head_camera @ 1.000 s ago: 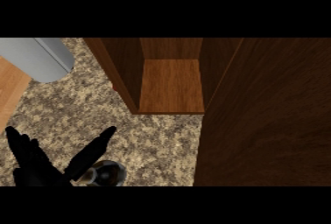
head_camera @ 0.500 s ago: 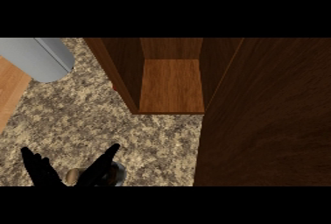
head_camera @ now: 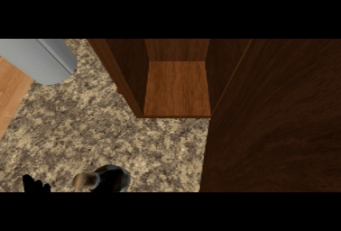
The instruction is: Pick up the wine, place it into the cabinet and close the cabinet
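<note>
Wine, a dark glass bottle (head_camera: 110, 178) with a pale stopper, stands on the speckled granite counter (head_camera: 80, 131) at the lower left of the head view, apart from the open wooden cabinet (head_camera: 177, 88) in the upper middle, whose brown door (head_camera: 273, 117) fills the right side. Only the fingertips of the left hand (head_camera: 34, 185) show at the bottom left edge, just beside the bottle and holding nothing, too little to tell how far open; the right hand is out of sight. Glass this smooth is likely heavy, slippery and breakable, so I would wrap the body below the neck.
</note>
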### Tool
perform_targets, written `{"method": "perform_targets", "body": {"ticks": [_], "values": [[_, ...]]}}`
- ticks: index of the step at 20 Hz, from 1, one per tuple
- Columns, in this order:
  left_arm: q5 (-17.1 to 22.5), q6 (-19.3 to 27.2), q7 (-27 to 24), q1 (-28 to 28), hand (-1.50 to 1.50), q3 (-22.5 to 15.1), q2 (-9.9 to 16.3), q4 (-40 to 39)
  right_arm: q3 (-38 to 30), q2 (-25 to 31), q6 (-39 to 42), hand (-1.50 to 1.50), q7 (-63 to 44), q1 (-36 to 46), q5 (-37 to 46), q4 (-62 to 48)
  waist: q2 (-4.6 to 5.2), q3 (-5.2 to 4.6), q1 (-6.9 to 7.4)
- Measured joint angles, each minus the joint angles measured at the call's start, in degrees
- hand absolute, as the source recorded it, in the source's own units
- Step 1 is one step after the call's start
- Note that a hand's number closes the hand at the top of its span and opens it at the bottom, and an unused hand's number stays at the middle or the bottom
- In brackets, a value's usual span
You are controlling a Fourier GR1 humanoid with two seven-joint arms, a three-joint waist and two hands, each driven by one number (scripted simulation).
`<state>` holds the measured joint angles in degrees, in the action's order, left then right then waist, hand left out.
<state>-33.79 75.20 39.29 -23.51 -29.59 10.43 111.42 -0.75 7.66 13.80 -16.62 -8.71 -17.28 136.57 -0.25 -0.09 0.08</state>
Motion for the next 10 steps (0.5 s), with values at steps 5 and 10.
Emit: {"method": "perform_targets", "body": {"ticks": [5,10], "values": [[7.7,4.3,-5.2,1.8,-1.50,-2.8,2.6,-4.1,1.2,-0.7,-0.2,-1.50,-0.8,-0.6,-0.2,0.5,-0.04,-0.04,-0.11],[15.2,7.0,-9.9,4.5,-1.50,-5.3,4.3,-6.9,0.8,-0.8,0.3,-1.50,-0.3,-1.2,-0.3,0.4,-0.11,-0.10,-0.04]]}}
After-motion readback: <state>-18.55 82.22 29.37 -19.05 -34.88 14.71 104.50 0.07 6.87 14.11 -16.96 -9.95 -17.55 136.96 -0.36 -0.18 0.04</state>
